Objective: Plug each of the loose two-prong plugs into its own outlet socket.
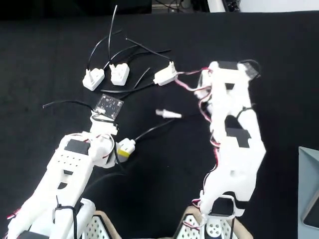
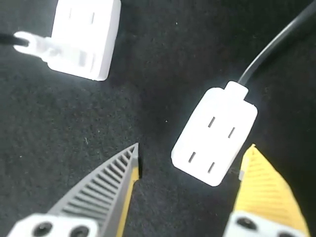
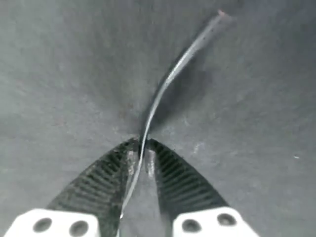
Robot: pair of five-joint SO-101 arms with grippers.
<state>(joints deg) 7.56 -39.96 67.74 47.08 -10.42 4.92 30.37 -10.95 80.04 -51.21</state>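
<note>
Well, the left gripper (image 2: 194,146) gapes around a seemingly light, rigid outlet socket (image 2: 215,133), best gripped by its sides; the right gripper (image 3: 142,143) pinches a springy cord (image 3: 168,81).

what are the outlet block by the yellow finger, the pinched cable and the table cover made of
Outlet block: smooth white moulded plastic; sheen, crisp slots. Cable: likely vinyl or rubber sheath, with a glossy streak. Table cover: probably black cloth or felt, matte and speckled.

Five sockets (image 1: 93,78) (image 1: 119,73) (image 1: 165,76) (image 1: 126,146) (image 2: 81,34), several plugs (image 1: 168,114) (image 2: 34,43), two arms (image 1: 65,174) (image 1: 234,144).
</note>
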